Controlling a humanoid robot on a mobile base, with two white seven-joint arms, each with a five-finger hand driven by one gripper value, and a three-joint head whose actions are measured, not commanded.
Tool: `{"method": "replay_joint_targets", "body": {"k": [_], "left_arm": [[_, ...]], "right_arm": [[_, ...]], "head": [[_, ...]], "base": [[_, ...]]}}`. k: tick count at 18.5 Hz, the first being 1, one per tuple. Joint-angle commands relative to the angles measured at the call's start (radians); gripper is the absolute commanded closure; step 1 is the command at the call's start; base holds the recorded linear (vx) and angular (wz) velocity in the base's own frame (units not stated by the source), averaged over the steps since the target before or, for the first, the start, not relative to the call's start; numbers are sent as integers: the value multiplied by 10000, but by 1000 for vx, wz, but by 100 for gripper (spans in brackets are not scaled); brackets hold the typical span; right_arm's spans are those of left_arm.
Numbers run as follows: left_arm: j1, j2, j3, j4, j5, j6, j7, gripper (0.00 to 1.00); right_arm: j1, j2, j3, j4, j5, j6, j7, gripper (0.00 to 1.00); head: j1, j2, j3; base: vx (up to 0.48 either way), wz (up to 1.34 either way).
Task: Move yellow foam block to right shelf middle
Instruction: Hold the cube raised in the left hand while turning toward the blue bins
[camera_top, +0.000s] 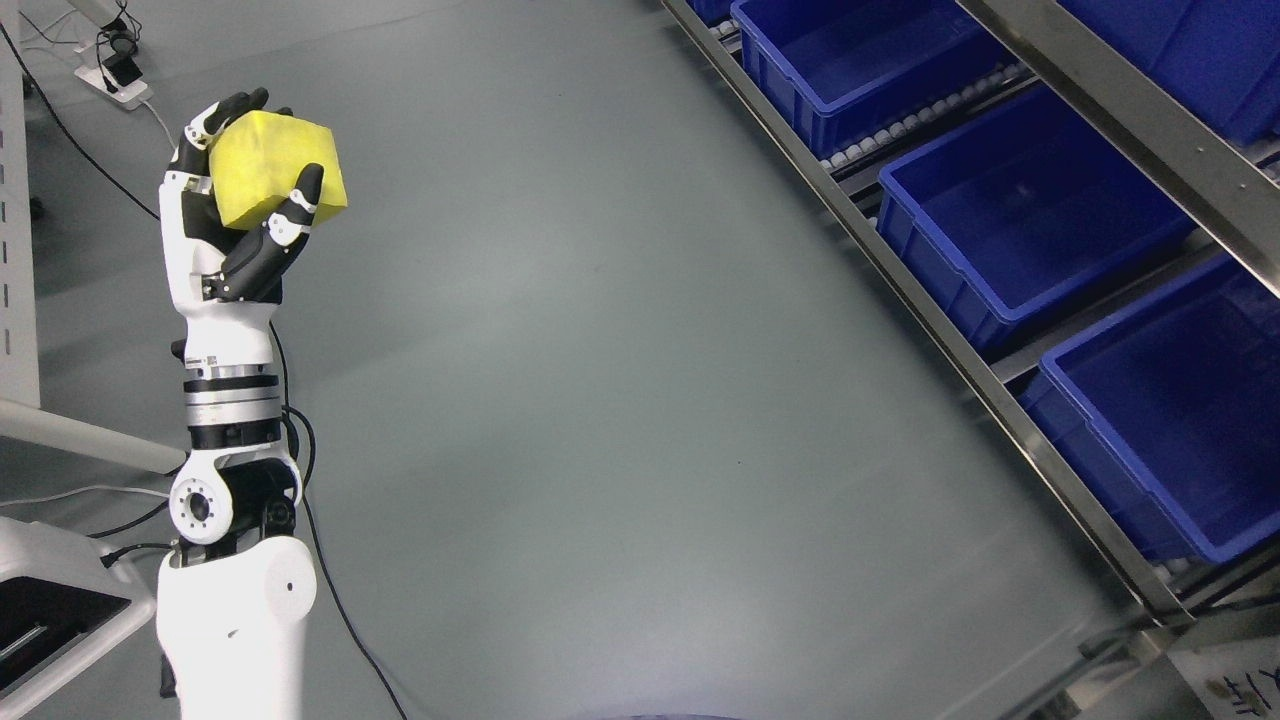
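My left hand (262, 170) is raised upright at the left of the head view, its black fingers curled around the yellow foam block (272, 166). The block is held well above the grey floor, far to the left of the shelf. The metal shelf (960, 350) runs diagonally along the right side, with blue bins on its roller tracks: one at the top (850, 60), one in the middle (1030, 210) and one lower right (1170, 400). All three bins look empty. My right arm does not show.
A wide stretch of grey floor (600, 350) lies between my arm and the shelf. Black cables (330, 580) trail on the floor beside my left arm. A power strip (115, 80) lies at the top left, a white table leg (18, 200) at the left edge.
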Motion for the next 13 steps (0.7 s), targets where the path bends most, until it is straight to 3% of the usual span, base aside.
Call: {"method": "replay_joint_targets", "body": {"k": [1,6,13], "left_arm": [[688,166,192,-487,-3,-138,7,63],[1302,166,253,-933,-3,-138,7,63],[2285,206,1249,-1241,-3,-184,-438,63]], "right_arm": [[230,-175,-123,-175,31,-6,-3,0],[246,-175,-123,-175,31,-6,-3,0],[246,-175,-123,-175,31,-6,-3,0]], "head": [[0,0,0],[0,0,0],[0,0,0]], "base": [[197,147],[211,98],[282,5]]}}
